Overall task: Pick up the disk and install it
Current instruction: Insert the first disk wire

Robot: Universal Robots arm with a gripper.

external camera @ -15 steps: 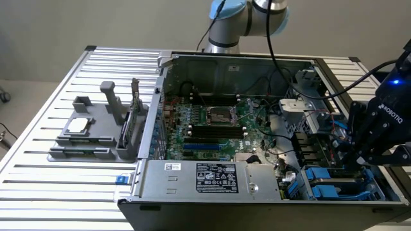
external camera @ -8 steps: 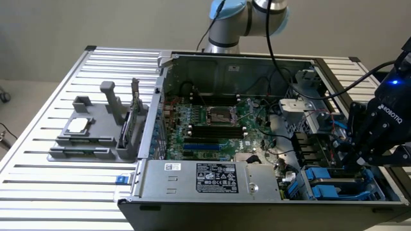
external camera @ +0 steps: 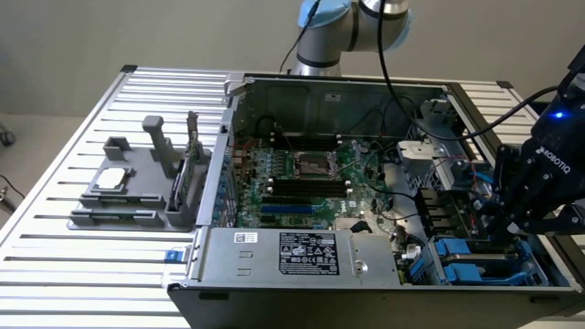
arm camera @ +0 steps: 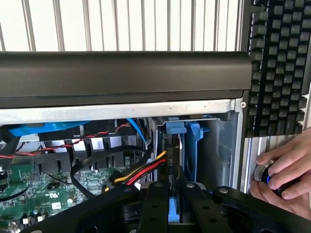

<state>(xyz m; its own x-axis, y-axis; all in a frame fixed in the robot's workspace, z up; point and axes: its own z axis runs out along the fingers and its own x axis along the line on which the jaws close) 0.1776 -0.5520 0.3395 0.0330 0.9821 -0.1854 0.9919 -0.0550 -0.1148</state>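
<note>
Open tower computer case (external camera: 384, 205) lying on its side on slatted metal counter (external camera: 82, 137).

Motherboard (external camera: 302, 178) at centre of the case. Silver labelled power supply box (external camera: 292, 255) at 6 o'clock of the board. Drive bays at 4 o'clock, exterior view.

Disk (arm camera: 187, 145): blue carrier frame seen edge-on in wrist view, standing on its narrow edge in the drive bay at the bay's inner side. Long axis runs into the bay, away from the tool. Blue carriers (external camera: 475, 264) also show in the bay in exterior view.

Tool (external camera: 498, 219): black, poised over the drive bay region. In wrist view its two black fingers (arm camera: 155, 204) sit close on either side of the blue frame; whether they clamp it, cannot tell.

Red-yellow-black cable bundle (arm camera: 141, 172) beside the disk.

Grey parts holder (external camera: 137, 185) at 9 o'clock of the case.

Black keyboard (arm camera: 279, 68) and a person's hand (arm camera: 286, 174) on a knob beyond the case wall.
</note>
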